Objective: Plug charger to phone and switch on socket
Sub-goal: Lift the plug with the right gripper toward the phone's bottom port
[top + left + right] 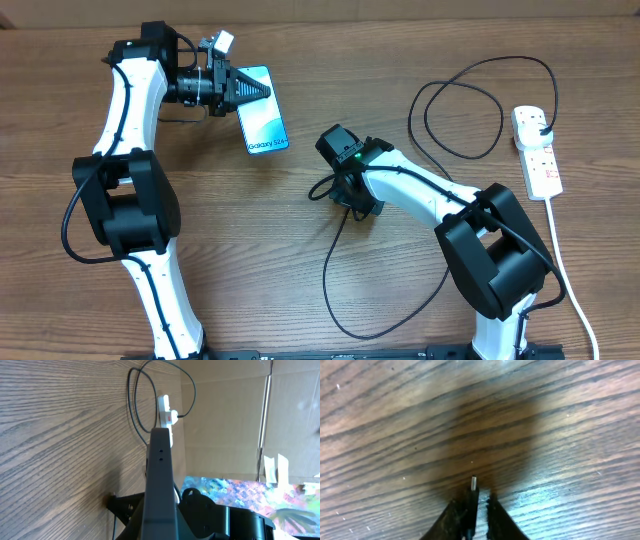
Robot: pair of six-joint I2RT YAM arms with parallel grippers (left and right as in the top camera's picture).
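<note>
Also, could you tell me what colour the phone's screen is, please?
The phone screen is light blue, clearest in the overhead view.

Not much else on my feeds: a brown wood-grain table (260, 250) fills everything, with glare and tiny pale specks close up in the right wrist view. Plain cardboard panels (225, 425) stand behind its edge.

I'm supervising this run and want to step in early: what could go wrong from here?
The right gripper is about to pinch the charger just behind its thin tip, so it may twist or slip when pushed at the phone. Its slack loops beside the right arm and could snag, tugging the socket.
</note>
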